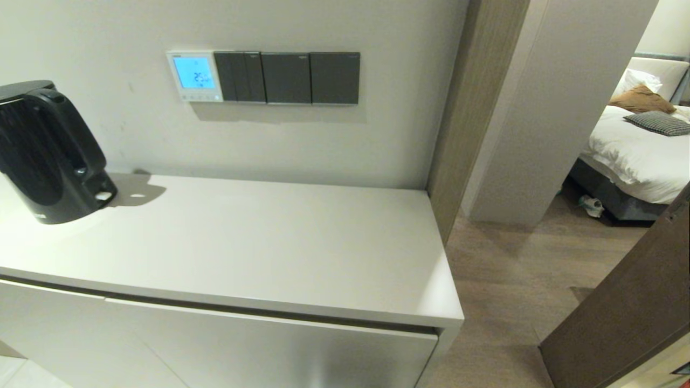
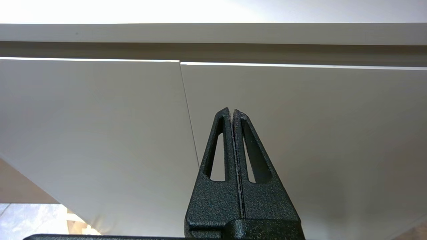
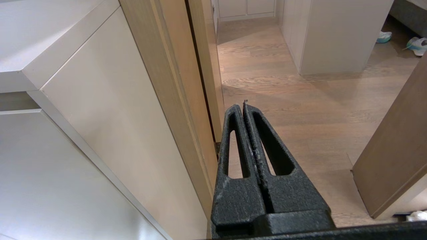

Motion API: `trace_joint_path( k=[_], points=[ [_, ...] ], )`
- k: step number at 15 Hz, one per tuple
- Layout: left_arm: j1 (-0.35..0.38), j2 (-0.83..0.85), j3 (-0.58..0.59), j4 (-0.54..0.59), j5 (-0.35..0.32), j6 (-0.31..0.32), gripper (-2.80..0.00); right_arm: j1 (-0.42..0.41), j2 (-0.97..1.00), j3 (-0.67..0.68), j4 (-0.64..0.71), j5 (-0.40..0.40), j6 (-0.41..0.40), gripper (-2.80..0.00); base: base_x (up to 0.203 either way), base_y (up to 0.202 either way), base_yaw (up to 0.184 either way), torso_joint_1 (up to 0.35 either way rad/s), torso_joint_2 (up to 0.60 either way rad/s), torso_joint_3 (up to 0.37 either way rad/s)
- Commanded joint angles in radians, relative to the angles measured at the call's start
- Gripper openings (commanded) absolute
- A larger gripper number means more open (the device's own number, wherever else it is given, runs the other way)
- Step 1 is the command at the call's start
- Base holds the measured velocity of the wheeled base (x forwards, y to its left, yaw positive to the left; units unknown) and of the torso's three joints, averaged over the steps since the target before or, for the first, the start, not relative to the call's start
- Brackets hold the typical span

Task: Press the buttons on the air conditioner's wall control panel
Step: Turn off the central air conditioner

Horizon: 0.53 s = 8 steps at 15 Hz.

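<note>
Panel (image 1: 194, 76), one, lit, beside three dark plates (image 1: 287, 78); both grippers' (image 2: 232, 111) (image 3: 242, 106) fingers together.

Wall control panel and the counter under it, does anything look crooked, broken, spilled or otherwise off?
Nothing stands out. The wall control panel sits square beside the dark switch plates, its screen lit. The black kettle stands upright on the white cabinet top, with no spill visible. The left pincer and right pincer are shut, low by the cabinet front.

Countertop (image 1: 259, 237) bare below wall panel (image 1: 194, 76); kettle (image 1: 48, 153) at left.
</note>
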Motion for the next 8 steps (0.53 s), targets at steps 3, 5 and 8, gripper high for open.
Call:
trace_joint_path(
  k=[3,5,8],
  points=[
    [0.000,0.002,0.000,0.000,0.001,0.001,-2.80,0.000,0.001,0.002,0.000,0.000,0.000,-2.80,0.000,0.000,0.000,0.000,0.00,0.000],
    [0.000,0.002,0.000,0.001,0.001,-0.001,-2.80,0.000,0.001,0.002,0.000,0.000,0.000,-2.80,0.000,0.000,0.000,0.000,0.00,0.000],
    [0.000,0.002,0.000,0.001,0.001,0.005,-2.80,0.000,0.001,0.002,0.000,0.000,0.000,-2.80,0.000,0.000,0.000,0.000,0.00,0.000]
  ],
)
